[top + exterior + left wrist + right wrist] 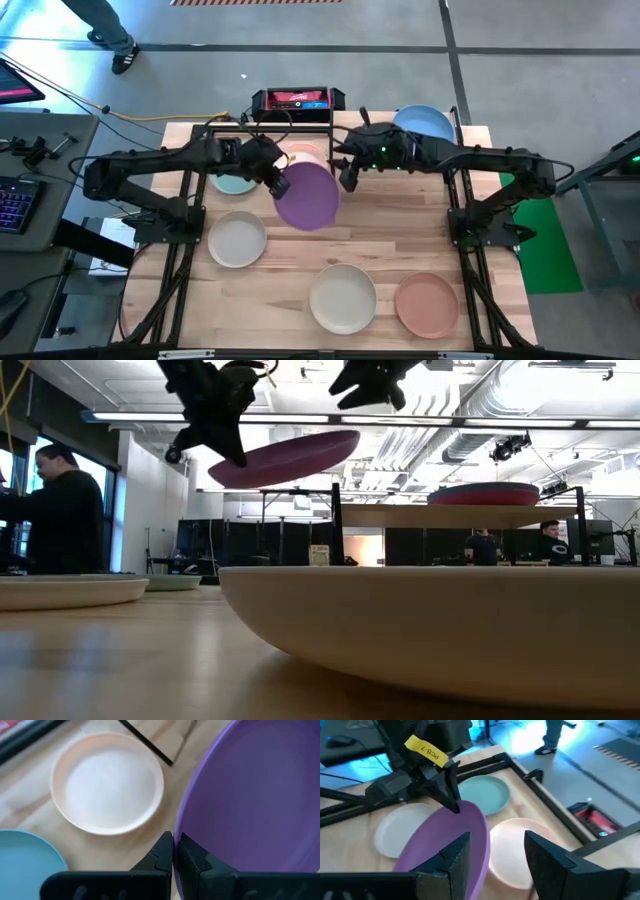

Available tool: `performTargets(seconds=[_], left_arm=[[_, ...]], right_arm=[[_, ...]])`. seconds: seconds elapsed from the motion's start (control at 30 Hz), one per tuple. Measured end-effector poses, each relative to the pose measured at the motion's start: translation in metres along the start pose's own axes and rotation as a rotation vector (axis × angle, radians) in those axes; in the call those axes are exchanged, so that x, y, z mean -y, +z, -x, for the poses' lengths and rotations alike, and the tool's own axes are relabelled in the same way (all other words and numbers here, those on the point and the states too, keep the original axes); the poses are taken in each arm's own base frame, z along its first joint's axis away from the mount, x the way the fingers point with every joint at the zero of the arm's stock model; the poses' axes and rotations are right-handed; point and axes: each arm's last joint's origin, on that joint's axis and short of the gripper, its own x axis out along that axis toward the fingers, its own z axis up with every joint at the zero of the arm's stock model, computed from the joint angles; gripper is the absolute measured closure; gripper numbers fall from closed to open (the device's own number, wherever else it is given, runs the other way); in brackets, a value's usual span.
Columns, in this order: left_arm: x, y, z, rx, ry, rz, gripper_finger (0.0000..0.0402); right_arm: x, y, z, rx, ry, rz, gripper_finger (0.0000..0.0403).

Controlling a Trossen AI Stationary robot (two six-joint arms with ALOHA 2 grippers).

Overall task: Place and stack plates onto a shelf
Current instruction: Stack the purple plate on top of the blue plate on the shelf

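My left gripper [276, 181] is shut on the purple plate [307, 196], which is held in the air over the table's far middle. My right gripper [347, 180] hangs open just right of that plate; in the right wrist view the plate's rim [481, 845] shows between its open fingers [495, 865]. The pale pink plate [305, 155] and the teal plate [234, 184] lie flat on the table below. The blue plate [423, 122] lies on the shelf [450, 516], where the low view shows a magenta plate [484, 495] under it. My left gripper [176, 852] pinches the purple plate's rim [182, 827] between its two fingers, one above the rim and one under it. The plate is lifted clear and tilted in the low view [285, 458]. My right gripper: I cannot tell whether a finger [455, 857] touches the purple rim.
A grey plate [237, 239], a cream plate [343, 297] and a salmon-brown plate [427, 305] lie on the near half of the table. The shelf's black posts [337, 525] stand at the far edge. People stand in the room beyond.
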Motion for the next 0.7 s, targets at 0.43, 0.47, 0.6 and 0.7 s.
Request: performTargets(seconds=[0.43,0.47,0.6,0.7], left_arm=[[-0.006,0.011,0.002,0.091,0.061,0.029,0.0401],[-0.005,0.011,0.002,0.095,0.060,0.020,0.0401],[-0.004,0.013,0.003,0.112,0.059,-0.008,0.0401],[-0.004,0.013,0.003,0.112,0.060,-0.024,0.0401]], right_arm=[[0.002,0.001,0.011,-0.154,-0.086,-0.047,0.0237],[0.001,-0.002,0.010,-0.175,-0.089,-0.058,0.0237],[-0.010,-0.011,0.001,-0.228,-0.081,-0.090,0.0238],[-0.019,-0.017,-0.007,-0.250,-0.085,-0.109,0.0245]])
